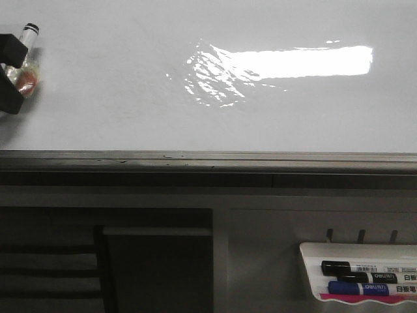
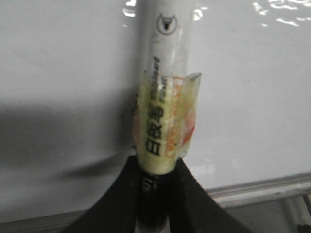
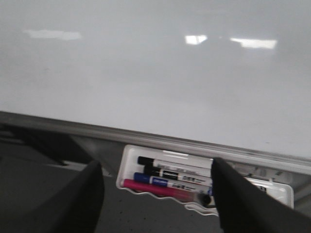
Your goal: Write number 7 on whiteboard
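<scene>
The whiteboard (image 1: 130, 98) is glossy white with a bright reflection, and a grey rail (image 1: 208, 160) runs along its bottom edge. No number 7 or any other marker line shows on it. My left gripper (image 1: 13, 78) is at the board's far left, shut on a white marker (image 1: 27, 45) that has a black end and yellowish tape round its barrel. In the left wrist view the black fingers (image 2: 121, 204) clamp the marker (image 2: 163, 97) in front of the board (image 2: 252, 97). My right gripper (image 3: 156, 167) is open and empty, held back from the board (image 3: 155, 73).
A small white tray (image 1: 309, 261) hangs at the lower right under the rail, holding black, blue and red markers (image 1: 365, 277). It also shows in the right wrist view (image 3: 127, 167). Dark panels and a grey frame lie below the rail.
</scene>
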You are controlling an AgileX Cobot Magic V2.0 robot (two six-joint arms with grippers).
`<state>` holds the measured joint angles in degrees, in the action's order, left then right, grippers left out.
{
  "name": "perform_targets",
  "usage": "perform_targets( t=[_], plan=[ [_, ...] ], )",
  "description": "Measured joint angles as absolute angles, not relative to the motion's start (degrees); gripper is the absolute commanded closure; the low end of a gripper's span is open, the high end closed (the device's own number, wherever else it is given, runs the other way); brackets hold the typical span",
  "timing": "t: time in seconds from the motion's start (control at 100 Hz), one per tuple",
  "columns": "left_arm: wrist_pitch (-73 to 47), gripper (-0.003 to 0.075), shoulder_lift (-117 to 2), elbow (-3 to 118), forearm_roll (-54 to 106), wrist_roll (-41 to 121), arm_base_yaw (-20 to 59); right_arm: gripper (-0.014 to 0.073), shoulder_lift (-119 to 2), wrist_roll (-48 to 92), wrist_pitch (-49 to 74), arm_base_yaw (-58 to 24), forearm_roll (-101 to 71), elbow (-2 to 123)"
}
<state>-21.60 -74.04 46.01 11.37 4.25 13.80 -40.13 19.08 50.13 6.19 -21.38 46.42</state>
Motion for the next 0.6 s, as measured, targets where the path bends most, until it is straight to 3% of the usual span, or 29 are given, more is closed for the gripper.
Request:
perform_targets(
  t=[0.25, 0.4, 0.6],
  plan=[
    [-44.7, 0.0741, -71.4, 54.1, 13.8, 20.9, 16.9, 0.0167, -49.5, 37.6, 60.9, 3.7, -37.1, 54.2],
    [-54.6, 0.0741, -71.1, 57.7, 18.8, 32.8, 22.8, 0.0167, -57.3, 43.6, 63.1, -5.2, -37.5, 58.4],
    [-56.8, 0.0741, -71.1, 59.2, 19.6, 40.9, 32.9, 0.0167, -66.8, 51.8, 63.2, -19.4, -33.8, 63.0]
  ],
)
